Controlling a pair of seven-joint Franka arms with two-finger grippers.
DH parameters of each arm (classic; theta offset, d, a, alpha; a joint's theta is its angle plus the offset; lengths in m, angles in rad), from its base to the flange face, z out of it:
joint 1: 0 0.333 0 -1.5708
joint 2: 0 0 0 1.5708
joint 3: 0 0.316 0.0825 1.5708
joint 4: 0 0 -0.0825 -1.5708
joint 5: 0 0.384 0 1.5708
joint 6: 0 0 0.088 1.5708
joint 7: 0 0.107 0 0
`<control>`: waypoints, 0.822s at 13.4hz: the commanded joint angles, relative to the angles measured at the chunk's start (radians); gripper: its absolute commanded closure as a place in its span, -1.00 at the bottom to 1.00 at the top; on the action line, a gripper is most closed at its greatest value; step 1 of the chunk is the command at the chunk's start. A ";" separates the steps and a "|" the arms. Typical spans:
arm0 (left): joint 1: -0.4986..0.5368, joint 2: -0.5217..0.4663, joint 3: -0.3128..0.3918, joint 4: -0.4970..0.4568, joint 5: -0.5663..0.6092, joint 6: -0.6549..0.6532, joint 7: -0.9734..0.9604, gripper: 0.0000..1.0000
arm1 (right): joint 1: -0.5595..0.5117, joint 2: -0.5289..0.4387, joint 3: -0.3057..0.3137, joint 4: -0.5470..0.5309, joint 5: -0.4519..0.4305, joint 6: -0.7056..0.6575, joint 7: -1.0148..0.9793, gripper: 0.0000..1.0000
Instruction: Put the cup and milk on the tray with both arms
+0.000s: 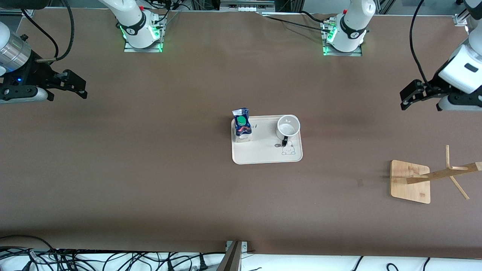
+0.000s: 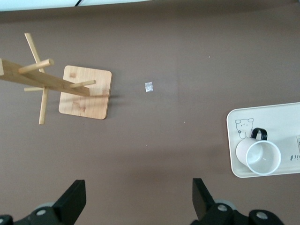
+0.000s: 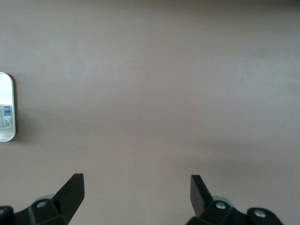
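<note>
The cream tray [image 1: 263,156] lies at the table's middle. The milk [image 1: 241,126] stands upright on the tray's corner toward the right arm's end. The cup [image 1: 288,128] stands upright on the tray toward the left arm's end, handle toward the front camera. My left gripper [image 1: 409,97] is open and empty, up over bare table at the left arm's end. My right gripper [image 1: 77,87] is open and empty over bare table at the right arm's end. The left wrist view shows its gripper [image 2: 139,197], the cup [image 2: 262,157] and the tray [image 2: 286,117]. The right wrist view shows its gripper [image 3: 137,192] and the tray's rim [image 3: 10,84].
A wooden rack with pegs stands on its square base [image 1: 410,181] toward the left arm's end, nearer the front camera than the tray; it also shows in the left wrist view [image 2: 86,93]. Cables lie along the table's front edge.
</note>
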 commanded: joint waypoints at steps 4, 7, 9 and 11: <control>0.001 -0.022 0.001 -0.027 -0.020 -0.032 0.031 -1.00 | -0.007 0.009 0.004 0.023 0.010 -0.015 -0.007 -1.00; 0.001 -0.021 0.001 -0.024 -0.018 -0.034 0.029 -1.00 | -0.007 0.009 0.002 0.021 0.010 -0.016 -0.007 -1.00; 0.001 -0.021 0.001 -0.024 -0.018 -0.038 0.029 -1.00 | -0.007 0.009 0.004 0.021 0.010 -0.016 -0.008 -1.00; 0.001 -0.019 0.002 -0.024 -0.018 -0.038 0.028 -1.00 | -0.007 0.009 0.002 0.021 0.010 -0.016 -0.008 -1.00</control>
